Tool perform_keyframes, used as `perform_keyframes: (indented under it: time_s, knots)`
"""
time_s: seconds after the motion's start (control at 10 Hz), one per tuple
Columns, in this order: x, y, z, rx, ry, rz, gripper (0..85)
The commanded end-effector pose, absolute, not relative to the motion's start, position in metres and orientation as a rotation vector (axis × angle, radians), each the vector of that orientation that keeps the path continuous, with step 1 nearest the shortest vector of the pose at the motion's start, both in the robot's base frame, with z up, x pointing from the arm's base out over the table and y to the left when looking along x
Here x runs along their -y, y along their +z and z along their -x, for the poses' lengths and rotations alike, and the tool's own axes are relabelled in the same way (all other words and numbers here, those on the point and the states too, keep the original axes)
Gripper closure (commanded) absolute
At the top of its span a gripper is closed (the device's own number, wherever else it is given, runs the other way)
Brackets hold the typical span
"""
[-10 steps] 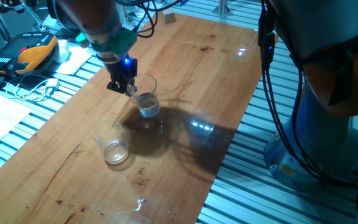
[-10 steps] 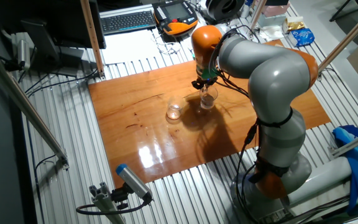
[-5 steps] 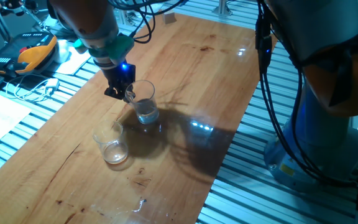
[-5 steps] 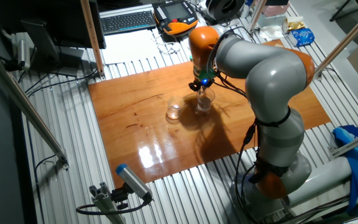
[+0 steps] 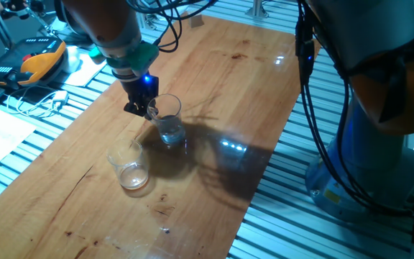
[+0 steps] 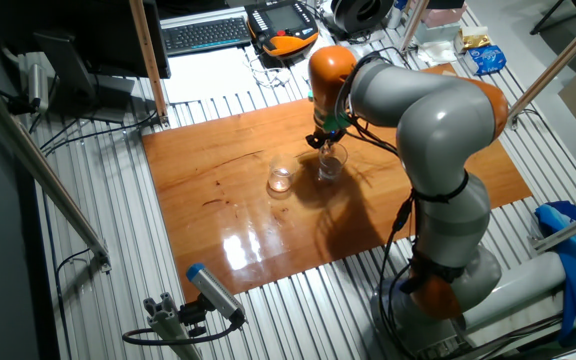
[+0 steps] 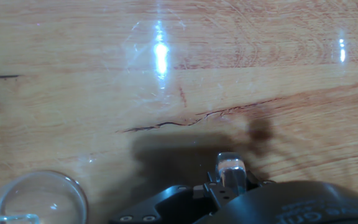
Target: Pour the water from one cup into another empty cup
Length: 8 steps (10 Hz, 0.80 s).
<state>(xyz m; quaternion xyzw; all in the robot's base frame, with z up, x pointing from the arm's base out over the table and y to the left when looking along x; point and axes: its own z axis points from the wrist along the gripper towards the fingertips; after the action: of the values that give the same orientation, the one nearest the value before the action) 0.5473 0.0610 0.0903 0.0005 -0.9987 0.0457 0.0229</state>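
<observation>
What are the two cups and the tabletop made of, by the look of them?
Mug, held by the gripper: clear glass by the look; the wood shows through it and water sits at the bottom. Tumbler: also clear, glass or possibly hard plastic, with a thick bright base. Table: wood, glossy varnish, grain and lamp glare visible.

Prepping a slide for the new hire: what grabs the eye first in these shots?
The big grey-and-orange arm bends over the wooden table, its gripper with a blue light clamping the handle side of the glass mug, which holds a little water. An empty tumbler stands apart, nearer the camera.
</observation>
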Motion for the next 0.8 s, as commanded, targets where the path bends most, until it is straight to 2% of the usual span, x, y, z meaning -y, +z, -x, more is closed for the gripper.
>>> perform_keyframes:
  time_s: [0.0, 0.7]
  knots:
    - [-0.0605, 0.0889, -0.5473, 3.089, 0.121, -0.009, 85.0]
    - [-0.0563, 0.09, -0.5508, 3.064, 0.094, -0.063, 85.0]
